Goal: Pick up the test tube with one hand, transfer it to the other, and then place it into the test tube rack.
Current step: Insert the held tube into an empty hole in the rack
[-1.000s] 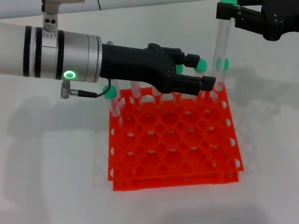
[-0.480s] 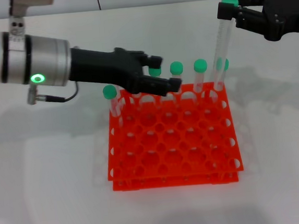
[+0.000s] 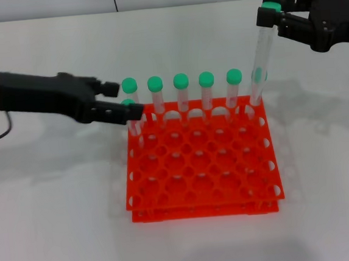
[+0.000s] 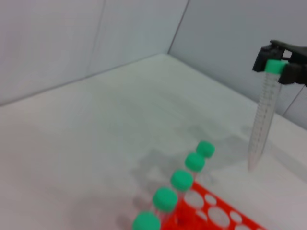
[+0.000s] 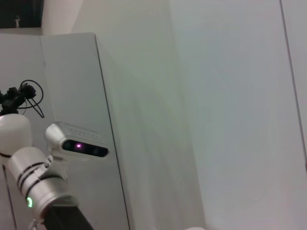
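The handover looks finished and the placing step is in hand — the right gripper (image 3: 269, 13) is clamped on the green cap end of the test tube (image 3: 259, 62), which hangs nearly upright with a slight tilt, its lower tip at the far right corner of the test tube rack (image 3: 203, 183). From the head view I cannot tell whether the tip is already inside a hole or only just above or behind the rim; the left wrist view shows the tube (image 4: 261, 122) hanging beside the rack's far edge. The left gripper (image 3: 118, 105) holds nothing, its fingers wide open, and sits low beside the rack's far left corner, close to the end of the row of capped tubes (image 3: 180, 81) standing along the back (six or so, one partly hidden behind the fingers). The next move, I judge, calls for squaring the tube to vertical over an empty hole at that corner, then lowering it straight through both tiers before the grip lets go — a tilted descent could catch the rim or nudge the neighbouring tube.
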Tool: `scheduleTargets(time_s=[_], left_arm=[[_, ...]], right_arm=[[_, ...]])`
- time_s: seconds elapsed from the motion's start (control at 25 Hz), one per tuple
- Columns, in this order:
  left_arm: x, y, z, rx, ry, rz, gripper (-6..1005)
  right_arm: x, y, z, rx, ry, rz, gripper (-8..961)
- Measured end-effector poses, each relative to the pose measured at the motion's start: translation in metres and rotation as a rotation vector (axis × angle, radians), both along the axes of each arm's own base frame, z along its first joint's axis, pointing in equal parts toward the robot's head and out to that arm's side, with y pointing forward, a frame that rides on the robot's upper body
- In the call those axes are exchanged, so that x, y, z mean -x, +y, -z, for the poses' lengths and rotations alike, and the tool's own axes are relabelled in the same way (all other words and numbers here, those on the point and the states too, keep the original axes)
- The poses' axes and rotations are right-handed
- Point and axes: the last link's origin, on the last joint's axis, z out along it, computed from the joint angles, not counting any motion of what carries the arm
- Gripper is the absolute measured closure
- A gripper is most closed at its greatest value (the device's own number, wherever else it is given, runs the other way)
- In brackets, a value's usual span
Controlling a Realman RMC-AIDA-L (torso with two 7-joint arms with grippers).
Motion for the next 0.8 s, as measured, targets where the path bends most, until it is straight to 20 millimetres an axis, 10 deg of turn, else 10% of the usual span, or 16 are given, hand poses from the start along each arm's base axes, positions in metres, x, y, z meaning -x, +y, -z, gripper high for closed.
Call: scheduleTargets(time_s=[0.8], left_arm=[[0.065, -0.034, -0.026, 0.016, 0.176, -0.137, 128]], right_arm=[[0.0, -0.004, 0.013, 0.035, 0.027, 0.003, 680]])
